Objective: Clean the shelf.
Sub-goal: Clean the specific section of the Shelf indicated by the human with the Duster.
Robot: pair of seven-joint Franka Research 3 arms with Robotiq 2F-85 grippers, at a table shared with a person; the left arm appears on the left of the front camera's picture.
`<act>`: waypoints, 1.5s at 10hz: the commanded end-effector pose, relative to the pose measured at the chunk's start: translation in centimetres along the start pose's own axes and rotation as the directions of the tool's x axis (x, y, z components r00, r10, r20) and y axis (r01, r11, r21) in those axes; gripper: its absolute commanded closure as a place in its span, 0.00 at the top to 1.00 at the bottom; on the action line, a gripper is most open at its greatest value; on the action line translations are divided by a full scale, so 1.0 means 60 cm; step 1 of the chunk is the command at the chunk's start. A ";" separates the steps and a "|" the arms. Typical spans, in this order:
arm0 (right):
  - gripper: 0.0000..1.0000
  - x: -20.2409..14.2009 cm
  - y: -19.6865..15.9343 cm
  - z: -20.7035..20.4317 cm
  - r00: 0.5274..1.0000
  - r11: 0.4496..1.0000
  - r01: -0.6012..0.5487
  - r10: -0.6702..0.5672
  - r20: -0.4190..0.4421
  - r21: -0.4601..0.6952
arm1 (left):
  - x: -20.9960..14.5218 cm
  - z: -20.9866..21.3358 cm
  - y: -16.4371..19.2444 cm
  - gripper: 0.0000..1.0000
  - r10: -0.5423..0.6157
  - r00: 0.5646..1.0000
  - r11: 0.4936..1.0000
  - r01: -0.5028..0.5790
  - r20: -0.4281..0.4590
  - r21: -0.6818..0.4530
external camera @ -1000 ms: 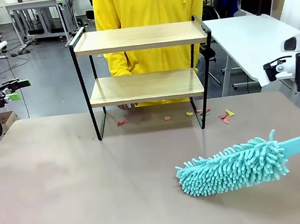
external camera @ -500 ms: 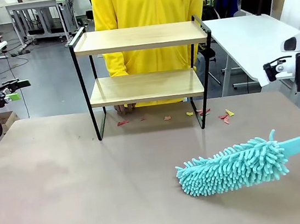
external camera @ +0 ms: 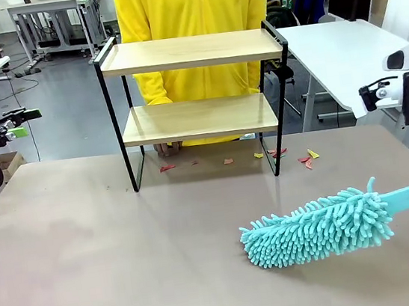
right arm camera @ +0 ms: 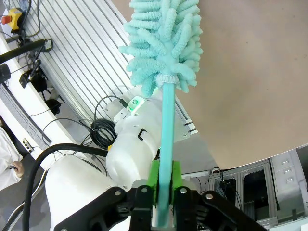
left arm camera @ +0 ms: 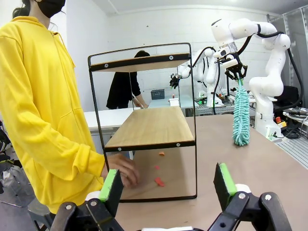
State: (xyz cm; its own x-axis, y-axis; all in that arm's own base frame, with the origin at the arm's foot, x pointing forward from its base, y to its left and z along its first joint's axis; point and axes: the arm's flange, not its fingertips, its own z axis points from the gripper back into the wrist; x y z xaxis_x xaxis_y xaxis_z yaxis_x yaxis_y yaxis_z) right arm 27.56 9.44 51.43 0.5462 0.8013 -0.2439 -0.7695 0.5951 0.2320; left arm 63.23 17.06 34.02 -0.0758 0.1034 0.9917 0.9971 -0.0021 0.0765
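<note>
The left hand [left arm camera: 167, 186] hangs wide open and empty, left of the matt grey worktop [external camera: 89, 251]. The shelf [external camera: 190, 51], two pale wooden boards in a thin black frame, stands far-centre with its long axis left to right and a person in yellow [external camera: 192, 3] behind it. Red and yellow paper scraps [external camera: 272, 153] lie by its right legs. A fluffy teal duster [external camera: 316, 230] points left, its flat handle clamped in the right hand [right arm camera: 162, 180].

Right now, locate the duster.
Front view: the duster is at the table's right side, gripped by the right end effector, short of the shelf.
</note>
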 end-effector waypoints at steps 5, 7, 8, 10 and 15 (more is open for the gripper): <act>0.13 0.000 0.000 0.000 1.000 1.000 0.000 0.000 0.000 0.000 | 0.005 -0.001 -0.003 1.00 -0.001 1.000 1.000 0.001 -0.004 0.005; 0.13 0.048 0.024 0.022 0.977 0.986 0.141 -0.152 0.147 0.087 | 0.005 -0.001 -0.003 1.00 -0.001 1.000 1.000 0.001 -0.004 0.005; 0.13 0.075 0.038 0.030 0.954 0.972 0.220 -0.233 0.191 0.089 | 0.005 -0.001 -0.003 1.00 -0.001 1.000 1.000 0.001 -0.004 0.005; 0.13 0.134 0.080 0.038 0.892 0.932 0.347 -0.362 0.269 0.104 | 0.005 -0.001 -0.003 1.00 -0.001 1.000 1.000 0.001 -0.004 0.005; 0.13 0.304 0.207 0.006 0.731 0.823 0.567 -0.527 0.435 0.043 | 0.005 -0.001 -0.003 1.00 -0.001 1.000 1.000 0.001 -0.004 0.005</act>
State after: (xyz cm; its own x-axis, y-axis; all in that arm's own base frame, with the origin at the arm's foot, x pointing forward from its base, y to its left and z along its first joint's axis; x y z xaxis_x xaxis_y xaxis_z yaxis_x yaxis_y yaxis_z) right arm 27.25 30.38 50.33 0.9376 0.3379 0.0821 -0.3465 0.9280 0.1371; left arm 63.23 17.06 34.00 -0.0756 0.1035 0.9918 0.9971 -0.0022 0.0762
